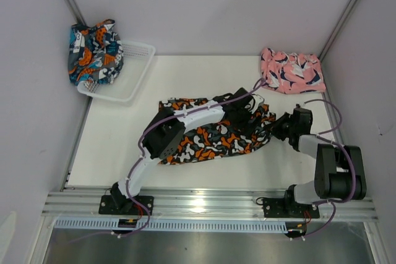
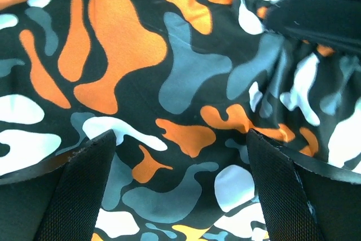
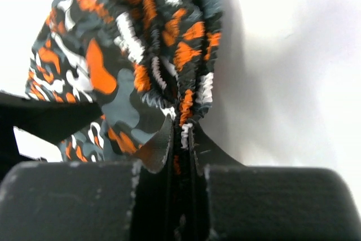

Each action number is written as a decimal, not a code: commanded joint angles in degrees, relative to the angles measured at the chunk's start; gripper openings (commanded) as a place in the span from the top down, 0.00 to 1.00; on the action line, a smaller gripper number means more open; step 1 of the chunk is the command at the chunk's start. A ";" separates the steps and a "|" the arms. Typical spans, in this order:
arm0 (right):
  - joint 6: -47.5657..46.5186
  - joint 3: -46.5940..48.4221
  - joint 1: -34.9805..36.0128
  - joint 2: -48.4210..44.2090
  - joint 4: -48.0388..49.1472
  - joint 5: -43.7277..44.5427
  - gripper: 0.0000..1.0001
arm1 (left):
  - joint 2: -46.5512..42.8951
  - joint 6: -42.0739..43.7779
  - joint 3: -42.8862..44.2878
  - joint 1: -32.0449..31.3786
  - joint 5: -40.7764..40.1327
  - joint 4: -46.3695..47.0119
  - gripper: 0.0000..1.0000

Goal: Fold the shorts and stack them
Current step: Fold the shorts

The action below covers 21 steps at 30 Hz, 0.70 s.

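The black shorts (image 1: 213, 137) lie spread out in the middle of the table (image 1: 111, 153), and both arms are busy with them. The right gripper (image 3: 180, 131) is at their right end. Its fingers (image 3: 155, 150) are pressed together on the gathered waistband, so a bunch of cloth stands up above them; I think this hold is meant to lift or pull that end for a fold. The left gripper (image 2: 180, 139) hangs low over the middle of the same shorts, its fingers (image 2: 79, 184) wide apart with nothing between them and the cloth flat below. It seems placed to press the fabric or to take a second corner, so that the garment does not slide when the other end is pulled. The pink shorts (image 1: 291, 71) rest in the far right corner as a small bundle, probably where the stack will be. The teal shorts (image 1: 94, 52) hang crumpled over the far left end of the white basket (image 1: 133, 75). The table is white and smooth, so cloth can slip on it easily. Plain pale walls (image 1: 216, 4) close the space on three sides, and a metal rail (image 1: 204, 202) at the near edge carries the two arm bases.
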 commanded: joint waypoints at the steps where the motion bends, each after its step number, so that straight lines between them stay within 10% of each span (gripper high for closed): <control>1: -4.27 2.64 3.93 -5.88 -7.14 9.03 1.00 | -6.10 -2.47 -1.01 2.46 2.88 -2.66 0.01; 10: -9.72 11.60 4.73 -7.75 -20.78 19.94 1.00 | -28.67 -11.87 -11.63 11.42 4.66 -0.38 0.01; 21: -19.65 18.02 14.57 -13.89 -21.94 35.51 1.00 | -61.10 -17.42 -54.70 23.81 -1.58 9.46 0.01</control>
